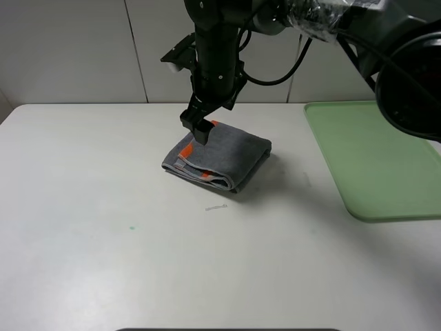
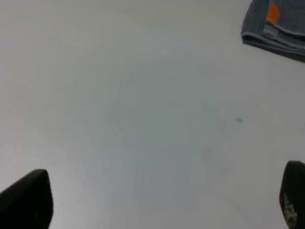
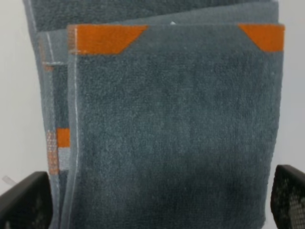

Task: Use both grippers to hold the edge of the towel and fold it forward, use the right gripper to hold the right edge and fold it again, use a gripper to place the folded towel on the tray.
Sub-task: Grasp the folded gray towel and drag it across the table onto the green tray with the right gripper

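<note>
You are not getting any readable text, label, brand, number or sign in any of these views (the orange marks (image 3: 107, 38) on the towel (image 3: 176, 133) are showing as plain colour shapes, not lettering).
</note>
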Robot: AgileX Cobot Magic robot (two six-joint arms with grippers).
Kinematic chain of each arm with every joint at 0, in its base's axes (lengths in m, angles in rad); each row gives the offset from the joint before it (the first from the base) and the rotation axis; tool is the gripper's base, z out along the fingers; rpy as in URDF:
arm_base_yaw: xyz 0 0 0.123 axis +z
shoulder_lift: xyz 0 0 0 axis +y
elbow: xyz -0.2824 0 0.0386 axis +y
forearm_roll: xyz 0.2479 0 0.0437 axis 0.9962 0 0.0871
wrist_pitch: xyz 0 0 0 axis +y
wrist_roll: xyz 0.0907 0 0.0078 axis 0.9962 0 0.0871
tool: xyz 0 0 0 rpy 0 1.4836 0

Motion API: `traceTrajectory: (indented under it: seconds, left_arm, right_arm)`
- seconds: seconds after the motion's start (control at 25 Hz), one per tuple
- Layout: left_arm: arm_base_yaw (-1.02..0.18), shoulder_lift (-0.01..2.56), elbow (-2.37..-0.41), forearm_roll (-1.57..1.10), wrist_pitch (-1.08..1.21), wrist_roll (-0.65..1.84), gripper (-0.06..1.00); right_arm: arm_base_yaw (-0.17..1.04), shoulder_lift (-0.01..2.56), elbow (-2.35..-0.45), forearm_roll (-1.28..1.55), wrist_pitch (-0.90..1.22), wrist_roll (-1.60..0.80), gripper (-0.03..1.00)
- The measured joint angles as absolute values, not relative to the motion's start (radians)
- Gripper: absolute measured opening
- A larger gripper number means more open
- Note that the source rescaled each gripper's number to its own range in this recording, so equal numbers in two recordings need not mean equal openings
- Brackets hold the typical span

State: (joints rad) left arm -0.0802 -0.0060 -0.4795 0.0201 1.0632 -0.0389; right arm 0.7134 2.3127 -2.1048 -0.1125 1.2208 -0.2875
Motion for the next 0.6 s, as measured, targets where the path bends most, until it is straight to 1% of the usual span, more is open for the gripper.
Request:
traceTrajectory:
  seconds: [0.28,0.6]
  left_arm:
    - [-0.08,-0.006,-0.48,0.02,1.063,-0.039,0.94]
    - [-0.08,-0.006,-0.48,0.02,1.063,-0.039,0.94]
  right_arm:
    - [0.699,2.313,-2.105,-0.08,1.217,-0.349,1.0]
    - [0.618,2.313,-2.105,0.0,1.166,-0.451,1.0]
